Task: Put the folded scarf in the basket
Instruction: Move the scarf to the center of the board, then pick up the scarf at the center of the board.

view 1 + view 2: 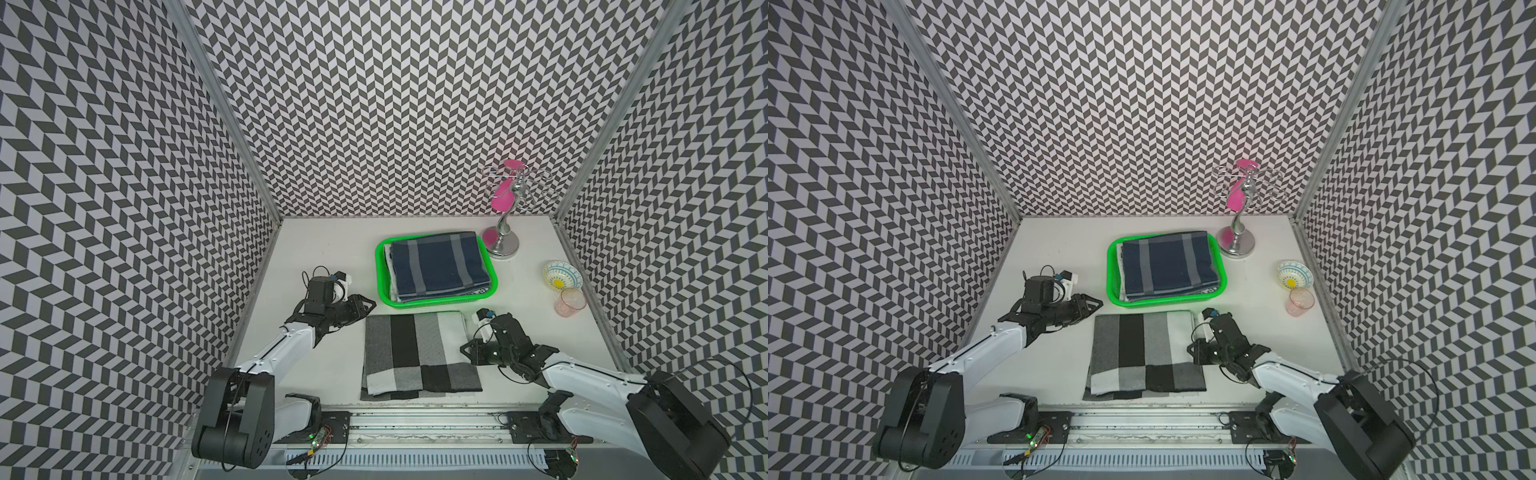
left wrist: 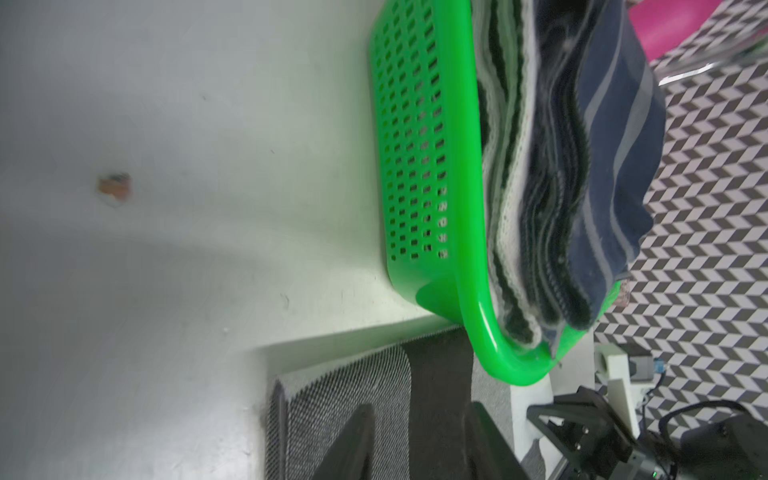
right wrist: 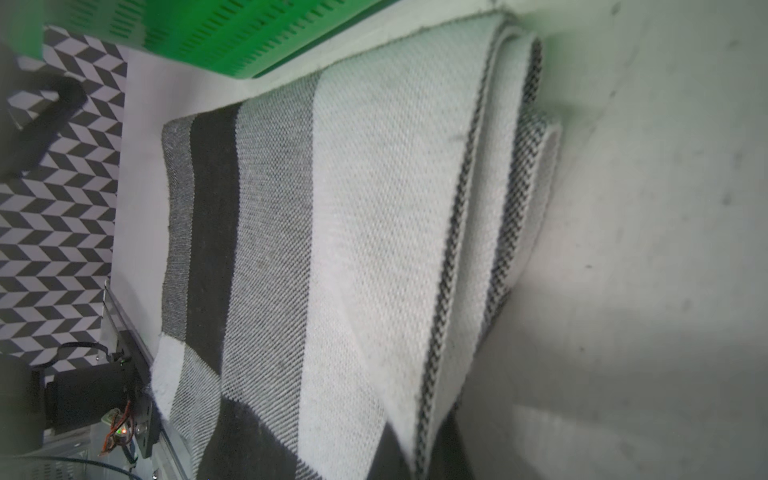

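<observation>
Right hand [image 1: 465, 349] at edge of scarf [image 1: 417, 353]

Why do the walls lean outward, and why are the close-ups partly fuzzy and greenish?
In both top views the wide lens splays the patterned walls outward, yet all is sharp. In the left wrist view the left hand is a dark blur at the edge, and the basket tints the table green. In the right wrist view the scarf weave is crisp, the basket smeared.
</observation>
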Motion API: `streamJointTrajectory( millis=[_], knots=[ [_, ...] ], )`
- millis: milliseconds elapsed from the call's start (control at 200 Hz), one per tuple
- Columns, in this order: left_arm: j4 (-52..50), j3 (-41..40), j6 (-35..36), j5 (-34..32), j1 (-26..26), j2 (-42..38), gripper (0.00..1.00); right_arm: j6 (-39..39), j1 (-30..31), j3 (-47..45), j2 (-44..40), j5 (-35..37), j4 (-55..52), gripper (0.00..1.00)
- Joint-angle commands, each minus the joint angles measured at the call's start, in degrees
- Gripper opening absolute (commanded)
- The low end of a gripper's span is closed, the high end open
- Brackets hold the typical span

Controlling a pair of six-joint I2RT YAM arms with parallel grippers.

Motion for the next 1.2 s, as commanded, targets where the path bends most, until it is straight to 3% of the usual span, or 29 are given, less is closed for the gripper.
streamJointTrajectory(
  millis=[0, 260, 431, 541, 866, 1127, 1177, 1182, 1197],
  knots=[
    [0.8, -1.6, -0.4, -3.9, -2.4, -1.1, 0.39, 0.2, -0.8, 0.0, -1.7, 1.7, -2.1, 0.0],
    [1.4, -10.3, -6.5, -13.9, -4.1, -13.0, 0.4, 0.9, -1.4, -0.2, -3.7, 1.8, -2.4, 0.05],
    [-3.3, -10.4, -5.2, -16.7, -6.3, -13.7, 0.41, 0.1, -1.4, 0.8, -3.4, 0.0, -2.9, 0.2],
    [-0.9, -13.2, -8.1, -14.7, -7.8, -14.6, 0.47, -0.5, -1.4, 1.2, -3.9, -0.3, -3.7, 0.38],
    [-1.3, -17.4, -10.1, -17.1, -9.6, -16.3, 0.47, 1.7, -1.8, 0.0, -11.0, 2.1, -4.9, 0.47],
    [1.8, -19.3, -10.5, -16.4, -12.6, -12.3, 0.52, 1.1, -2.5, 0.8, -7.8, -0.1, -4.3, 0.57],
    [2.5, -19.5, -10.5, -16.3, -13.1, -11.4, 0.62, 0.6, -2.5, 0.9, -6.3, -1.2, -4.4, 0.58],
    [2.6, -19.6, -10.5, -16.3, -13.1, -11.2, 0.66, 0.6, -2.5, 0.9, -6.2, -1.3, -4.4, 0.58],
    [2.9, -19.6, -10.5, -16.3, -13.2, -11.0, 0.92, 0.4, -2.6, 0.8, -5.8, -1.6, -4.2, 0.58]
  ],
)
